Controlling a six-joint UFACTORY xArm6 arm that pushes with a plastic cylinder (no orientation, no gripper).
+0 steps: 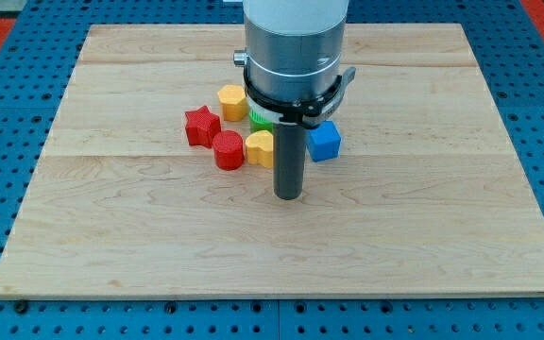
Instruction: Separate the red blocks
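In the camera view, my tip [289,195] rests on the table [423,236]; I carry a bare rod, no pincer. Up-left of it, the red star [201,126] touches the red cylinder [228,150], neither showing a clear long axis. The yellow block [260,147] sits nearest.

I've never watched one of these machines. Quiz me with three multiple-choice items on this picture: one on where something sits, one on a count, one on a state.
1. Where is my tip relative to the blocks?
A. toward the view's bottom of the cluster
B. at the view's top edge
C. far at the view's left

2. How many red blocks are there?
A. one
B. two
C. four

3. The red star block and the red round block are
A. far apart
C. stacked
B. close together, touching or nearly

Answers: 1 A, the rod ends just below the yellow block. 2 B, only a star and a round one are red. 3 B, they sit side by side.
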